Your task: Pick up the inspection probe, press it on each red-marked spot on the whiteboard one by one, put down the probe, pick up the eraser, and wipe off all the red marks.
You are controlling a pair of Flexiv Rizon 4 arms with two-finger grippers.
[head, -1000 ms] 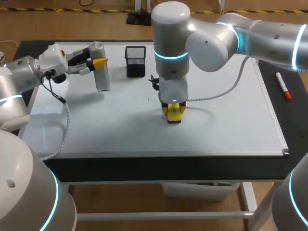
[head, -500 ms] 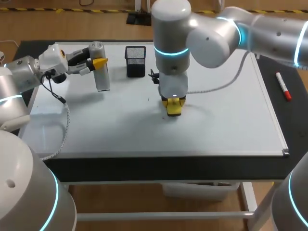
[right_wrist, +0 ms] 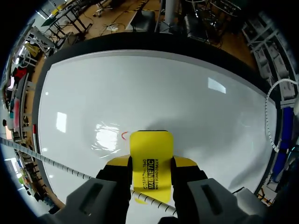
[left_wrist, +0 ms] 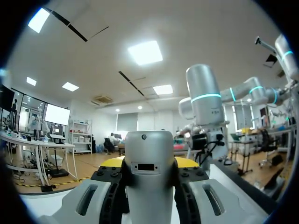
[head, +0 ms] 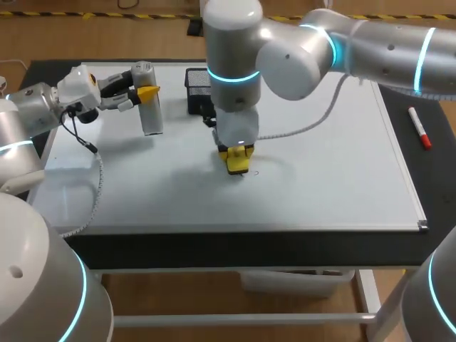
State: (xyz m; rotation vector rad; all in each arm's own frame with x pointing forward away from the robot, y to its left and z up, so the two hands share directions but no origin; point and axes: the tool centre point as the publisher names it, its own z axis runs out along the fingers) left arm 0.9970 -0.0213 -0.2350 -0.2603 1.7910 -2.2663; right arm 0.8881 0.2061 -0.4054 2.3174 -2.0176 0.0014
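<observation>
A grey cylindrical probe (head: pixel 149 103) stands upright over the far left of the whiteboard (head: pixel 328 185), with my left gripper (head: pixel 142 94) shut on it from the side. In the left wrist view the probe (left_wrist: pixel 149 182) fills the gap between the yellow tips of the left gripper (left_wrist: pixel 149 163). Near the board's middle, my right gripper (head: pixel 236 158) points down, shut on a yellow eraser (head: pixel 237 162) just above the board. The eraser (right_wrist: pixel 150 161) sits between the right gripper's (right_wrist: pixel 152 163) fingers. A small red mark (right_wrist: pixel 124 136) lies just beside the eraser's far end, seen faintly as a mark (head: pixel 254 172) from above.
A black mesh cup (head: pixel 198 89) stands at the back of the whiteboard (right_wrist: pixel 163 84), just behind my right arm. A red marker pen (head: pixel 419 128) lies off the board's right edge on the dark table. The board's right half and front left are bare.
My right arm has moved the eraser to the left and slightly towards the back over the board. The left arm and the probe have not moved.
</observation>
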